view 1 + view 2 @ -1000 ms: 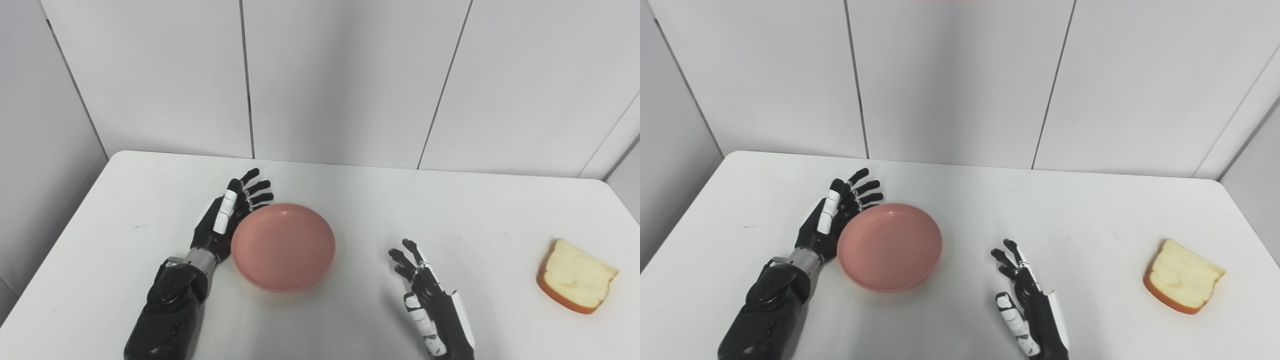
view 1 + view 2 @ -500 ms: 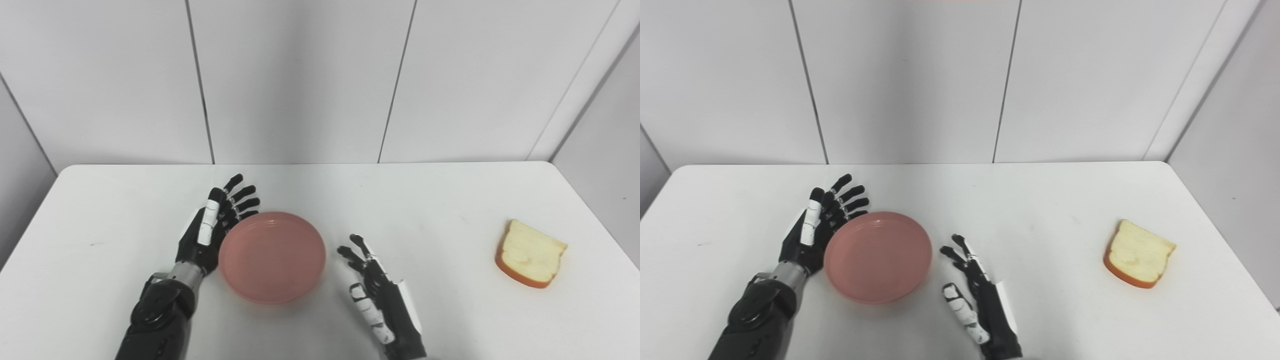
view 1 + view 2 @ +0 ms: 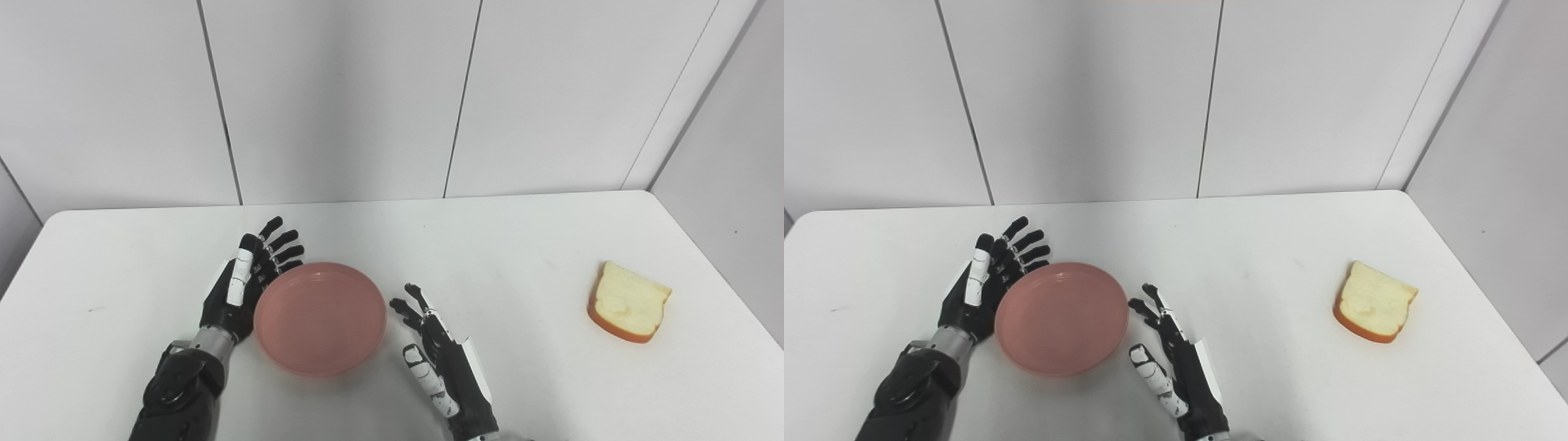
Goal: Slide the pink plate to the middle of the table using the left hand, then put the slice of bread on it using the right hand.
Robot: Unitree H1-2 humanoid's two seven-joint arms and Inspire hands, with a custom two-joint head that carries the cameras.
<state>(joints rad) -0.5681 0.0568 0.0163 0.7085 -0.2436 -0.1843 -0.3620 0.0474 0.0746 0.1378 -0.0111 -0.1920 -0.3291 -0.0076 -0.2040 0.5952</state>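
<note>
The pink plate [image 3: 320, 317] lies on the white table [image 3: 520, 257], left of its middle. My left hand [image 3: 245, 282] is open, on edge, with its fingers against the plate's left rim. My right hand [image 3: 438, 361] is open and empty, on edge just right of the plate, close to its rim. The slice of bread [image 3: 628, 301], pale with an orange crust, lies near the table's right edge, well away from both hands; it also shows in the right eye view [image 3: 1373, 301].
White wall panels [image 3: 343, 92] stand behind the table's far edge. The table's right edge runs close past the bread. Bare tabletop lies between my right hand and the bread.
The camera has swung to the right, so the whole scene has shifted left. The plate and my right hand now stand closer together. The bread lies where it was.
</note>
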